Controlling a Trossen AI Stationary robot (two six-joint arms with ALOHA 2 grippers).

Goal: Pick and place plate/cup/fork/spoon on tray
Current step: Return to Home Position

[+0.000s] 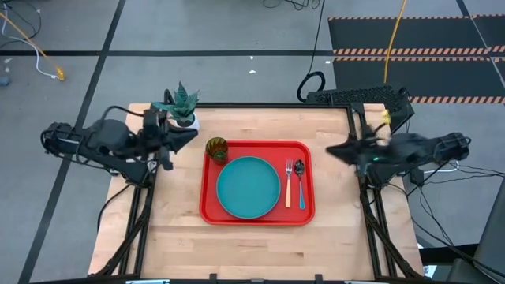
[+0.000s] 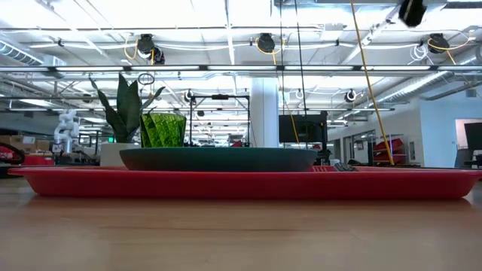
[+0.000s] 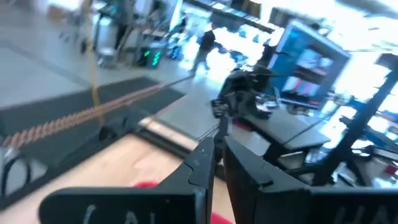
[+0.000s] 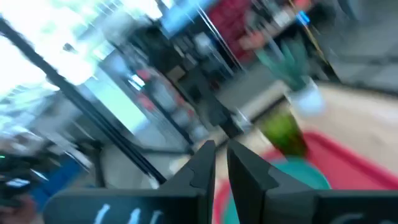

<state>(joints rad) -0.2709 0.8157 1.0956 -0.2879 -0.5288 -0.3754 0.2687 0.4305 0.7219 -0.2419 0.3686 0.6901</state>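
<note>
Shows plate [image 1: 248,186], cup [image 1: 217,148], fork [image 1: 289,183], spoon [image 1: 300,181] on tray [image 1: 257,217]; left tool [image 1: 192,134], right tool [image 1: 333,150] closed, empty, flanking tray, presumably homing.

Low view: tray [image 2: 226,184] rim seemingly hides fork [image 1: 288,188] and spoon [image 1: 301,188] handles, not heads (plate [image 2: 218,159] masks cup [image 2: 163,129] base).

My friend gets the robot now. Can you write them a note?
Left gripper: fingers shut, empty, at the left edge of the wooden table.
Right gripper: fingers shut, empty, at its right edge.
On the red plastic tray: round teal plate in the middle, olive-green tumbler cup at a corner, orange-handled fork and blue-handled spoon beside the plate.
Done: all four placed. Left: probably just parking the grippers.
</note>
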